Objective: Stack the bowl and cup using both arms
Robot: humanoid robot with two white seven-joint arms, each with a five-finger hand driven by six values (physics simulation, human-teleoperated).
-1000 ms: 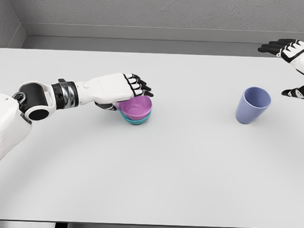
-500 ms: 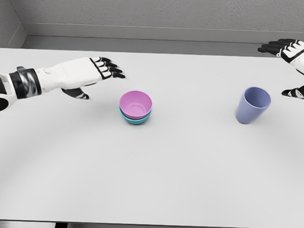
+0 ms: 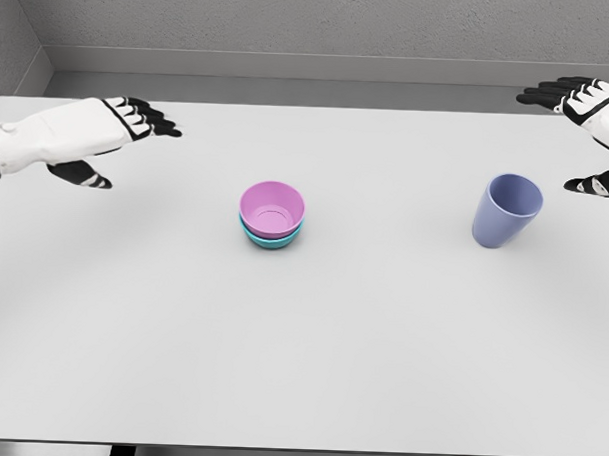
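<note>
Pink bowl (image 3: 272,206) nested in a teal bowl (image 3: 272,238), near table (image 3: 310,368) centre, a little left of the middle. Lilac cup (image 3: 505,209) upright on the right side, mouth up, leaning slightly in this view, well apart from the bowls. Bowl-in-bowl part apparently done; cup not yet added to the stack.

Left hand (image 3: 82,140) at the far left, above the surface, fingers spread and holding nothing, well away from the bowls. Right hand (image 3: 593,118) at the right edge, partly cut off by the frame, fingers extended and thumb apart, empty, just beyond the cup's right side.

Key relation for the coming move: cup to the left of and slightly nearer than the right hand, clearly the closer hand; left hand far across the table. Cup's long axis close to vertical, so probably a side grasp around the wall, then a carry leftward to the bowls. Risk: tipping the cup on contact, or knocking the stack on release.

No brands, labels or readable writing anywhere.
</note>
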